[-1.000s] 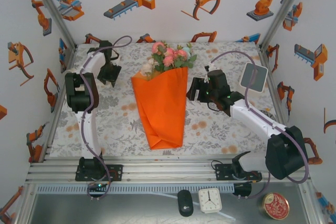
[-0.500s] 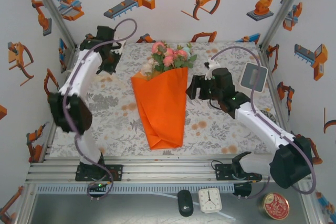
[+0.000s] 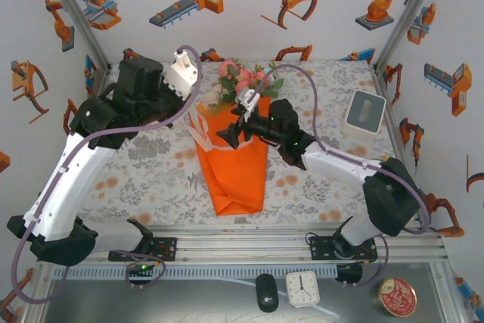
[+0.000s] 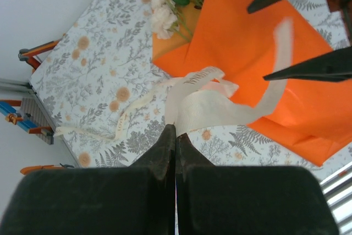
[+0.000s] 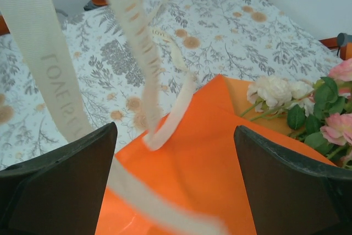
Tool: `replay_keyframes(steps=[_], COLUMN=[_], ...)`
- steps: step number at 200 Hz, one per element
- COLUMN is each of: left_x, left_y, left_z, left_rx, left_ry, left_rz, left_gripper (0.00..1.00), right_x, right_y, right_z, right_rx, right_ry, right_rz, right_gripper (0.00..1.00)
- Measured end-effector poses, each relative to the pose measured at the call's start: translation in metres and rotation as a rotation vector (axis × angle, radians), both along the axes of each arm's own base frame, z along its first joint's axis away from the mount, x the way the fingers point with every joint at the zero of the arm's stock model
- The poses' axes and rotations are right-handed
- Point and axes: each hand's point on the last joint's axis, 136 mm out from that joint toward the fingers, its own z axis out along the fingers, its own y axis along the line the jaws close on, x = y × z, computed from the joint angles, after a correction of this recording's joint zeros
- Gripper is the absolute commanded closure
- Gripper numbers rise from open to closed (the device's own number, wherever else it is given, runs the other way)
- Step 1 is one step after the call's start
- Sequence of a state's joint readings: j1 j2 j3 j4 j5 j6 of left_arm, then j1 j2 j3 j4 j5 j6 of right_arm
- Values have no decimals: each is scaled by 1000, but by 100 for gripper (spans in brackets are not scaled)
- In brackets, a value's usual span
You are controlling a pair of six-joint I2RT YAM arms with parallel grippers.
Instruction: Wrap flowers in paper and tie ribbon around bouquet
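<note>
Cream ribbon [image 4: 209,103] now pinched by clamped left claw [image 4: 175,132]; right claw [image 5: 175,136], agape and empty, moved over paper [image 3: 234,175]; bench [image 3: 318,187] bare near-right

a cloth [image 3: 151,164] printed with grey ferns and orange blossoms covers the table. on it, near the far right corner, sits a small white box [image 3: 365,111] with a grey top. the white walls [image 3: 242,35] around it carry drawings of orange machines [image 3: 189,1]. a silver metal rail [image 3: 242,243] runs along the near edge. in front of it, on a grey shelf [image 3: 189,300], lie a black mouse [image 3: 266,293], a small white clock [image 3: 302,289] just beside it, and a round red tin [image 3: 397,297] farther right.
</note>
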State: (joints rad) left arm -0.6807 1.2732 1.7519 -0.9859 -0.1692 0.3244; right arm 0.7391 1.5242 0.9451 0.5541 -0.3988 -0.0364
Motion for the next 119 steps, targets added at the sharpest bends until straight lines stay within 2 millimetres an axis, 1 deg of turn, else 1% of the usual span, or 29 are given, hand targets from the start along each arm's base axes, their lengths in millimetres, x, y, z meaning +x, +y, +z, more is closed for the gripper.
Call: replay_keyframes(steps=[9,19,42,55,67,77,90,104,119], left_x=[-2,-3,-3,-2,-1,-1,0,0,-1], left_y=[-1,-1,3,4,4,4,1,-2,-4], left_z=[-2,-2,0,0,-1,-2,-4,-5,-7], left_rx=[9,11,15,20,23,24,24,21,20], left_ry=[5,5,-7,-10,-8,-6,0,4,8], left_rz=[-5,-6,8,17,20,19,13,3,-5], left_gripper=[100,100,100,100,100,100,100,100,100], right_x=[1,-2,-15,-22,-30,-38,-49,-59,-66], right_y=[4,10,21,21,14,6,1,5,16], right_z=[-7,-9,-2,5,5,-1,-15,-30,-44], right_rx=[-4,8,57,81,92,89,69,41,18], right_ry=[9,18,28,32,44,62,87,119,148], right_rz=[19,58,168,201,197,183,169,175,194], right_gripper=[26,27,27,27,25,24,23,23,23])
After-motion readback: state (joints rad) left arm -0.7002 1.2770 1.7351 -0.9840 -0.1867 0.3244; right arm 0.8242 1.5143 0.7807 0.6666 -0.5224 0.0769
